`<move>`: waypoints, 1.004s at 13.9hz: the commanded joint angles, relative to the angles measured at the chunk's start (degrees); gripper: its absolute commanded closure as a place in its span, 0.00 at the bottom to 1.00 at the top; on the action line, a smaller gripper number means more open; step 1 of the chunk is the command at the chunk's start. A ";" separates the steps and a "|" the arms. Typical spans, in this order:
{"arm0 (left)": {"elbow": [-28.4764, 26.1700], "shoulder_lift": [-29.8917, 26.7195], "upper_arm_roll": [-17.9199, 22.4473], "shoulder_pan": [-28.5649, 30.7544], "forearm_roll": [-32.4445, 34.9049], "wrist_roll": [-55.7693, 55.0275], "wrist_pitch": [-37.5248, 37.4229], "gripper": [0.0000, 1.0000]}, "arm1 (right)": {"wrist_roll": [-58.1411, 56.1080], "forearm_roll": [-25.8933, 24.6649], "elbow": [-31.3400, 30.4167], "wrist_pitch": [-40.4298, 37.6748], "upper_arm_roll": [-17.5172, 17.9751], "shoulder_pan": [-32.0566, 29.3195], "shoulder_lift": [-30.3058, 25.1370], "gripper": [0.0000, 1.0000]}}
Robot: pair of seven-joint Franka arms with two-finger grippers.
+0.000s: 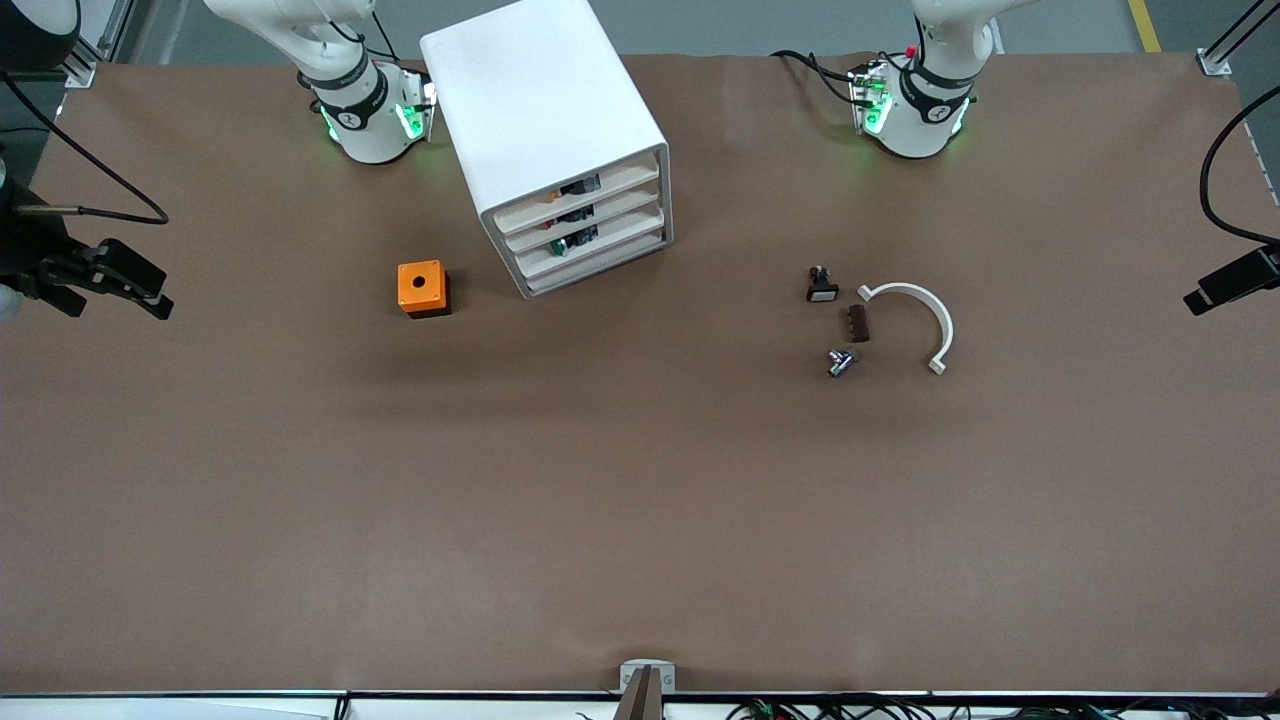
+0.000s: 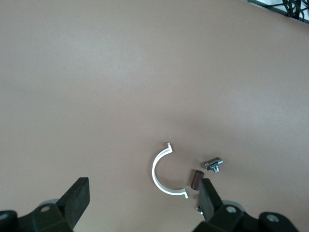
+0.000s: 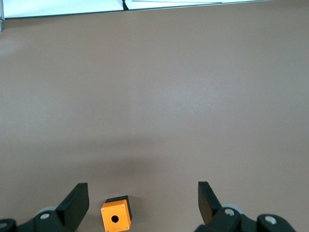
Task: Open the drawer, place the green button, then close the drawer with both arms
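Note:
The white cabinet (image 1: 545, 110) stands near the right arm's base, its three drawers facing the front camera at a slant. The drawer (image 1: 612, 236), third from the top, is shut. The button (image 1: 558, 246) shows as a green cap through that drawer's front gap. My left gripper (image 2: 143, 188) hangs open and empty high over the small parts near a white half ring (image 2: 161, 174). My right gripper (image 3: 142, 189) is open and empty high over the orange cube (image 3: 116, 216). Both grippers show in the front view.
The orange cube with a round hole (image 1: 423, 288) sits beside the cabinet. Toward the left arm's end lie a black button with a white cap (image 1: 822, 290), a brown block (image 1: 858, 323), a metal fitting (image 1: 840, 362) and the white half ring (image 1: 925, 310). Black devices (image 1: 100, 275) flank the table.

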 commanded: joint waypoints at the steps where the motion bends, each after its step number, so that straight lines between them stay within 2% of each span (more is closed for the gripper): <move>1: -2.15 -3.45 1.10 -0.48 1.12 2.61 -1.09 0.00 | -0.58 -0.80 -0.51 0.02 0.39 -0.38 -0.61 0.00; 2: -2.15 -3.98 3.11 -2.74 1.12 3.05 -2.06 0.00 | -0.58 -0.80 -0.51 0.02 0.47 -0.38 -0.61 0.00; 5: -5.12 -6.87 14.52 -14.51 1.03 3.32 -2.42 0.00 | -0.58 -0.80 -0.60 -0.16 0.47 -0.38 -0.70 0.00; 9: -8.73 -9.69 16.57 -19.19 0.94 4.11 -1.28 0.00 | -0.49 -0.80 -0.60 -0.16 0.47 -0.38 -0.70 0.00; 11: -9.70 -10.48 19.03 -21.30 0.42 4.29 -1.01 0.00 | -0.32 -0.80 -0.60 -0.42 0.47 -0.38 -0.70 0.00; 14: -13.82 -12.85 19.30 -21.84 0.42 5.78 1.00 0.00 | -0.32 -0.80 -0.60 -0.60 0.47 -0.38 -0.70 0.00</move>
